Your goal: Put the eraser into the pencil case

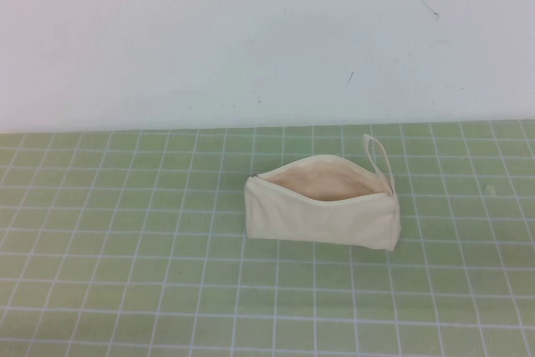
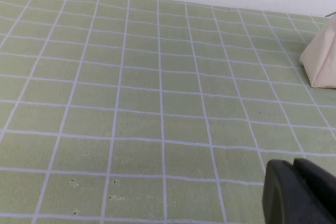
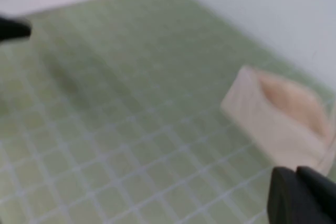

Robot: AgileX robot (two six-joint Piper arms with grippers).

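Observation:
The pencil case (image 1: 322, 211) is a cream fabric pouch lying on the green grid mat, unzipped, with its beige lining showing and a thin loop strap (image 1: 378, 155) at its right end. Its end shows in the left wrist view (image 2: 321, 59), and its open mouth shows in the right wrist view (image 3: 278, 124). The eraser shows in no view. My left gripper (image 2: 294, 182) is shut and empty above bare mat, well apart from the pouch. My right gripper (image 3: 296, 182) is shut and empty, high above the mat. Neither arm shows in the high view.
The green grid mat (image 1: 125, 248) covers the table up to a white wall (image 1: 251, 31) at the back. A dark object (image 3: 13, 27) pokes in at the edge of the right wrist view.

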